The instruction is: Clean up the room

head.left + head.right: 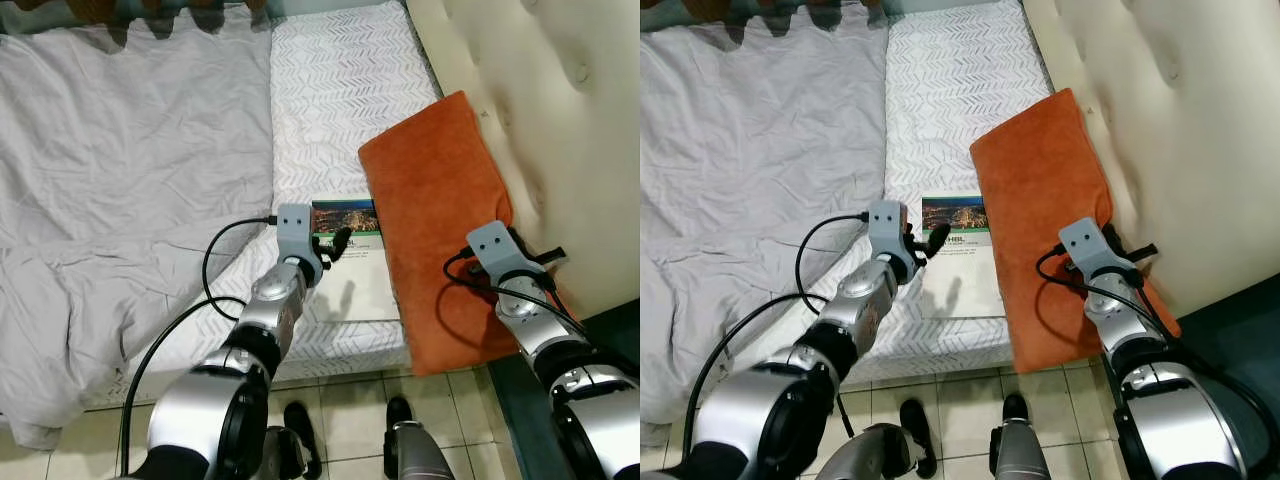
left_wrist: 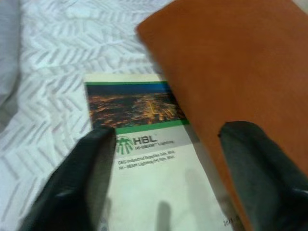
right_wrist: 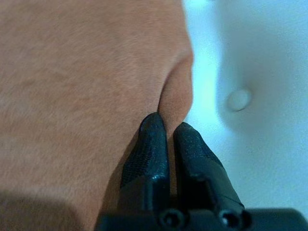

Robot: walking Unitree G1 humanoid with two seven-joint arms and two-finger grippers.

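Orange pillow (image 1: pixel 440 215) pinched — right gripper (image 3: pixel 167 129) clamped.

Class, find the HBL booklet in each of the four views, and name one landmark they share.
Left eye: booklet mid-frame, beside the left gripper.
Right eye: mid-frame.
Left wrist: between the open fingers.
Right wrist: absent.
Shared landmark: orange pillow.

A booklet (image 1: pixel 350 262) lies on the bed (image 1: pixel 340 90), its right edge under a pillow (image 1: pixel 440 200) against the headboard (image 1: pixel 540 110).
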